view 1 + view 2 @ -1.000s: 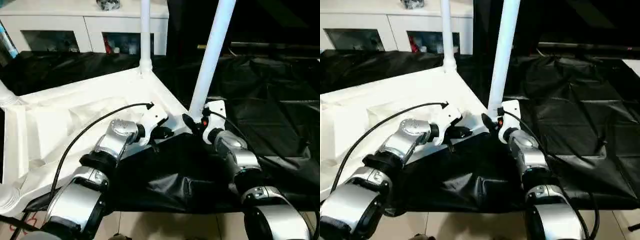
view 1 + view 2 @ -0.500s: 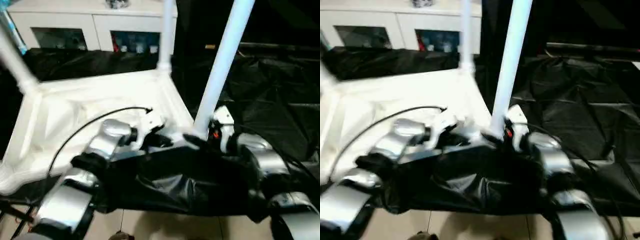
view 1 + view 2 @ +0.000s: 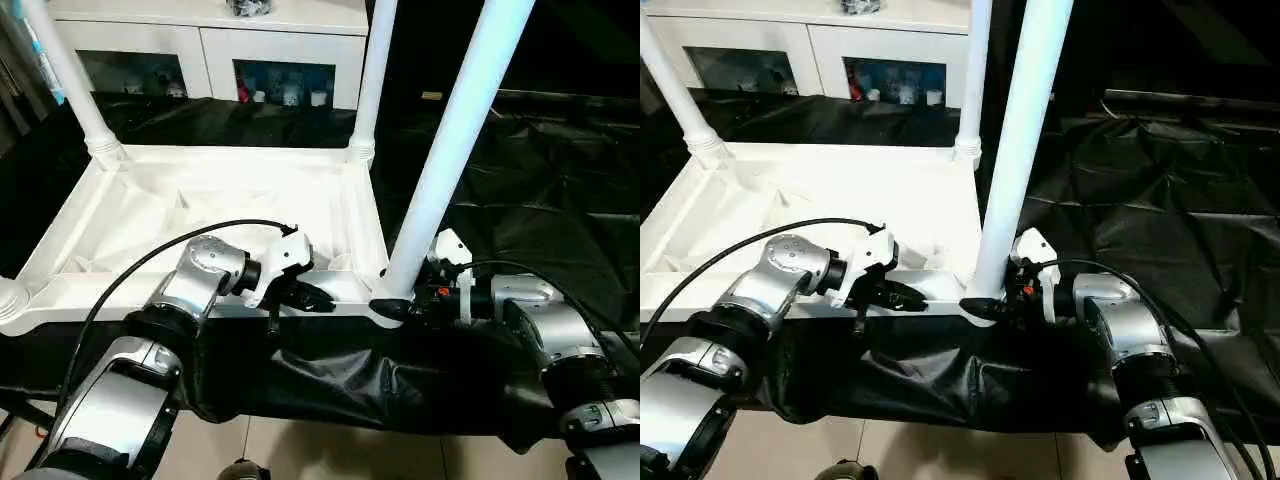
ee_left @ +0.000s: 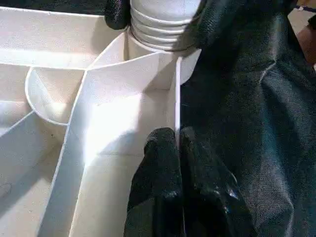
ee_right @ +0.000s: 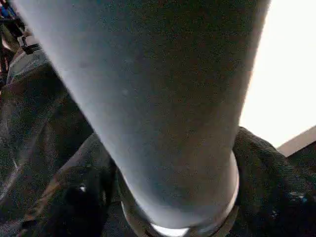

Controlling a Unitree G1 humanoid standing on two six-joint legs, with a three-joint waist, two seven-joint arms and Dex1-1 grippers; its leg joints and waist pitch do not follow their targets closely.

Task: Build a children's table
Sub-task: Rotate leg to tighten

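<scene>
Nearest us, black sheeting (image 3: 420,370) covers the work surface; on it the tabletop (image 3: 200,210) lies underside up, legs standing. Our left gripper (image 4: 178,163) is pressed together on the near rim wall; right gripper (image 3: 985,305) straddles the near-right leg (image 3: 450,140) base. Beyond stands a white cabinet (image 3: 200,40).

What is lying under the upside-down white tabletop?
A crinkled black plastic sheet lies under the tabletop and spreads out past it to the right. It hangs over the near edge, above a pale tiled floor. What supports the sheet is covered by it.
</scene>
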